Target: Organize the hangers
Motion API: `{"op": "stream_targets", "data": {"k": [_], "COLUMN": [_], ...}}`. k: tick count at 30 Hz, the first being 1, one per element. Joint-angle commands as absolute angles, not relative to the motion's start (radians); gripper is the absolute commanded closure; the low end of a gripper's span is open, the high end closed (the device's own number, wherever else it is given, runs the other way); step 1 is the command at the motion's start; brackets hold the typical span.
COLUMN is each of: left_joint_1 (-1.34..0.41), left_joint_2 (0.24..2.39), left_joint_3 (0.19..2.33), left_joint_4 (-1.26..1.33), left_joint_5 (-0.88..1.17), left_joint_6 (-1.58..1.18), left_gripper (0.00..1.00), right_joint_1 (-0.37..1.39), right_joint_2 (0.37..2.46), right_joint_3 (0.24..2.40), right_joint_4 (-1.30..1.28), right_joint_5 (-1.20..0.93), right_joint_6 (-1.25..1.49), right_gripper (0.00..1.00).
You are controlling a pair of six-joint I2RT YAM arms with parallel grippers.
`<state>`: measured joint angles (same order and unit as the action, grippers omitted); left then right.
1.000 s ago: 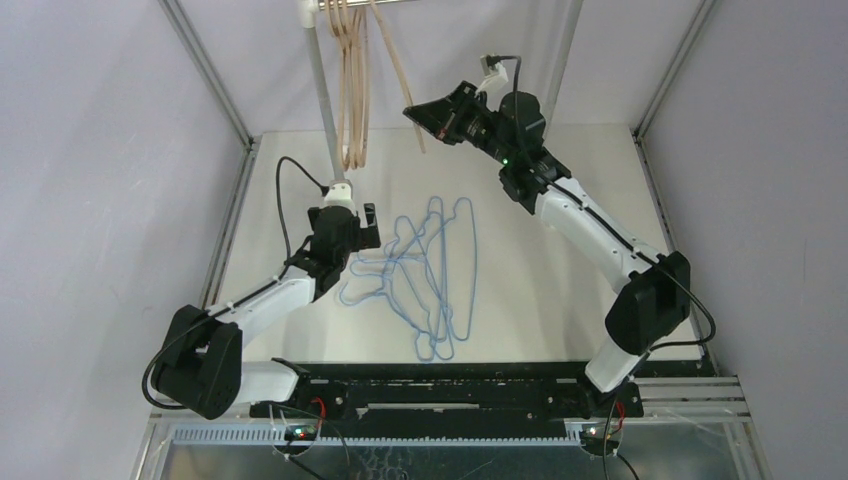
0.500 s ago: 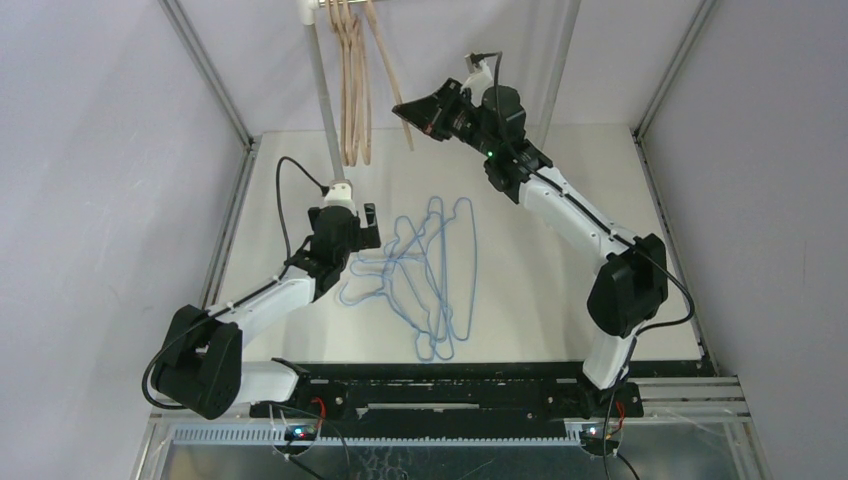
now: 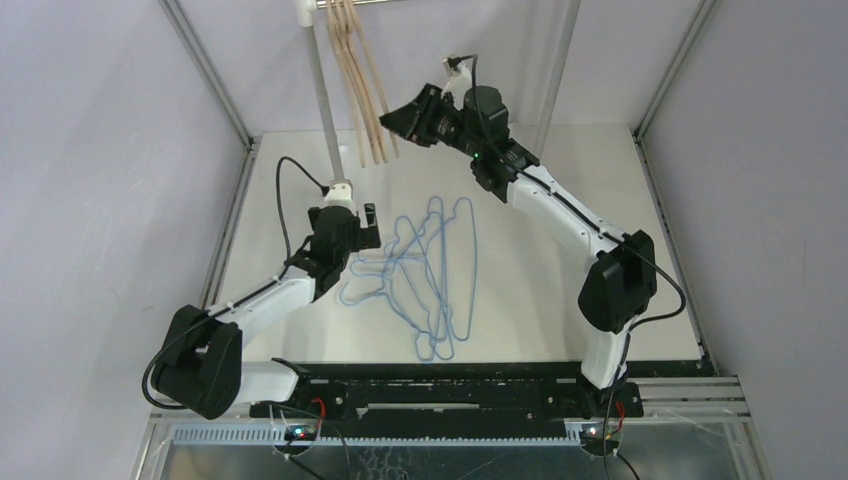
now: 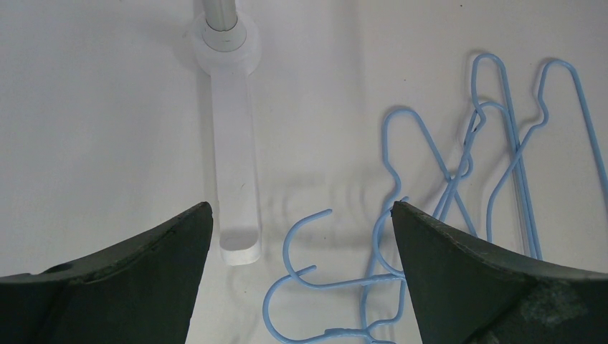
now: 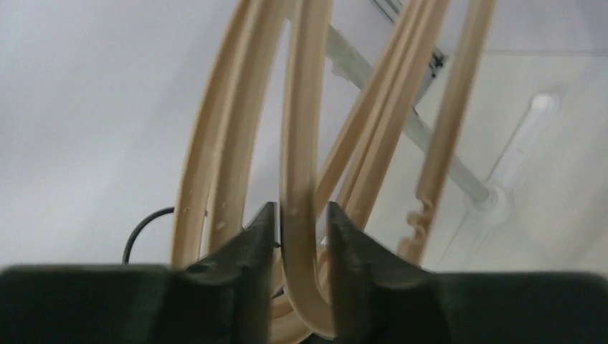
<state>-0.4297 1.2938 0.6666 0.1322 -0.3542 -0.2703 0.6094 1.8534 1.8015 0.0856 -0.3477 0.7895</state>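
From above, the white table (image 3: 540, 300) sits boxed in by pale lilac walls (image 3: 90, 150) and slim metal frame posts (image 3: 205, 70) rising from its corners, with a black mounting bar (image 3: 450, 400) along the near edge. At the far left a silver rail (image 3: 322, 100) stands upright on the table, and four wooden hangers (image 3: 362, 90) hang from its top, all slanting to the right. Four blue wire hangers (image 3: 440, 265) lie flat in a loose tangle in the middle of the table, overlapping one another. The left arm (image 3: 265, 295) is stretched low, its wrist just beside the foot of the rail and left of the wire tangle; the right arm (image 3: 560, 205) reaches high across the table to the hanging wood. From the left wrist, the left gripper (image 4: 301, 208) is spread wide with nothing between its fingers, above bare tabletop; the rail's round white foot (image 4: 222, 32) and a flat white strip (image 4: 236, 179) lie straight ahead, and the blue hooks curl in from the right, faint shadows under them. From the right wrist, the right gripper (image 5: 297, 211) is drawn in narrow around one wooden hanger (image 5: 300, 143), whose curved bar runs down between the two fingers; the picture is blurred, with the other tan hangers crowding either side, and the rail and pale table behind.
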Motion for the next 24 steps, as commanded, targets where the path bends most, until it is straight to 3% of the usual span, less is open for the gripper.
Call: {"op": "stream_targets", "data": {"k": [1,2,5,15,17,18,24], "left_joint_1": [-0.427,-0.427,-0.428,-0.427,-0.427,-0.428,-0.427], "left_joint_2": [1.275,1.274,1.275,1.282,1.282,1.283,1.288], "left_joint_3": [0.663,0.663,0.663,0.664,0.664,0.664,0.667], "left_joint_4": [0.167,0.167,0.167,0.169,0.169,0.167,0.163], "left_joint_5": [-0.344,-0.344,-0.345,-0.352,-0.359,-0.362,-0.372], "left_joint_6": [-0.274,-0.274,-0.274,-0.27,-0.267,-0.266,-0.26], "left_gripper": [0.01,0.0,0.0,0.01,0.01,0.01,0.01], "right_joint_1": [0.615,0.616,0.612,0.599,0.6,0.609,0.638], "right_joint_2": [1.773,1.756,1.715,1.516,1.467,1.435,1.303], "right_joint_3": [1.726,1.712,1.676,1.48,1.441,1.402,1.295], "right_joint_4": [0.044,0.045,0.041,0.039,0.031,0.047,-0.002], "right_joint_5": [-0.294,-0.28,-0.262,-0.117,-0.055,-0.004,0.137], "right_joint_6": [0.715,0.7,0.664,0.537,0.512,0.49,0.394], "right_gripper": [0.52,0.45,0.38,0.3,0.04,0.01,0.0]}}
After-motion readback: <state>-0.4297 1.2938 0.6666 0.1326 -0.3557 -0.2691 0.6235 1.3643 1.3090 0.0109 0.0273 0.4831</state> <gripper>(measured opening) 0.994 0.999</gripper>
